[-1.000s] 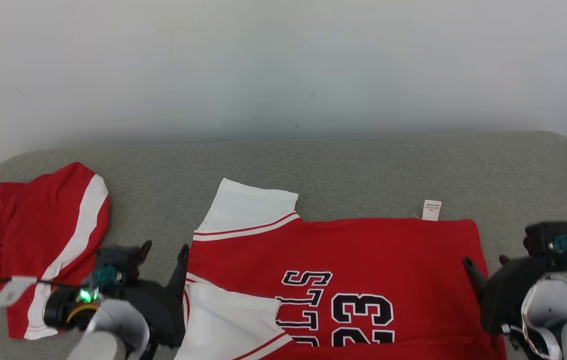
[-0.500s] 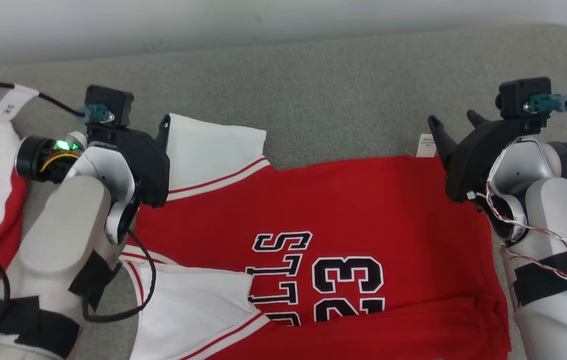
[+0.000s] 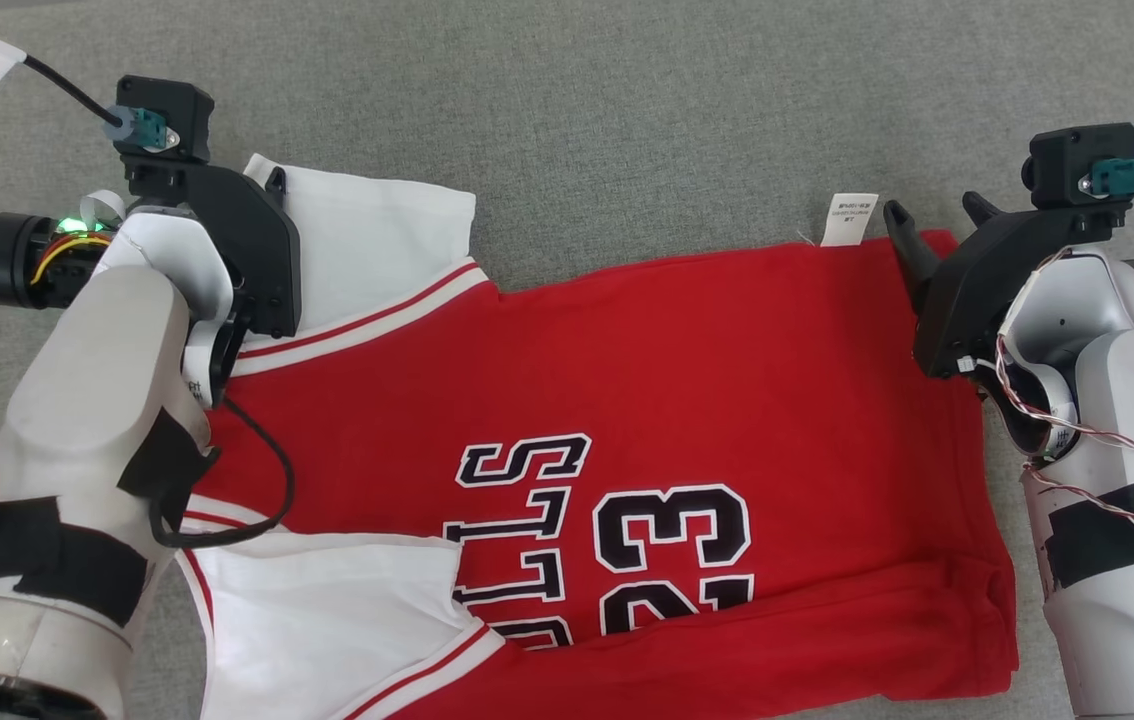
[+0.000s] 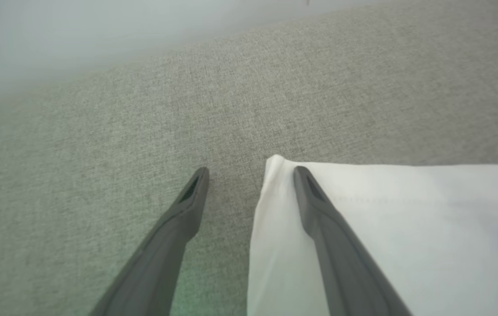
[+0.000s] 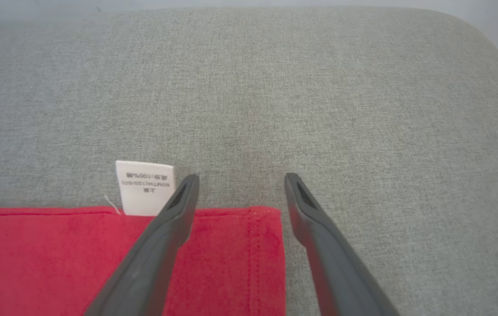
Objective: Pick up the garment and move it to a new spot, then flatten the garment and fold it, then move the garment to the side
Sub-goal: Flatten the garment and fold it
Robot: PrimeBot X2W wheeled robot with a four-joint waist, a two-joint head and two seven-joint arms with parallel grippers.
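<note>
Garment, a red cloth jersey shirt with white sleeves and black "23" lettering (image 3: 707, 380), lies spread print-up across the centre of the head view on the grey woven fabric surface (image 3: 627, 110). Mostly flat, with some rucking along the lower right hem. Left gripper (image 4: 251, 169), upper left of head view: fingers spread wide, straddling the corner of the white upper sleeve (image 4: 385, 210), nothing pinched. Right gripper (image 5: 240, 175), upper right: fingers likewise apart over the red top corner, beside the small white care label (image 5: 145, 186). Judgement: relocating and flattening look done. Fold begun, with the 2 far corners seemingly lined up for a grasp. Rest of the fold and shift aside remain.
</note>
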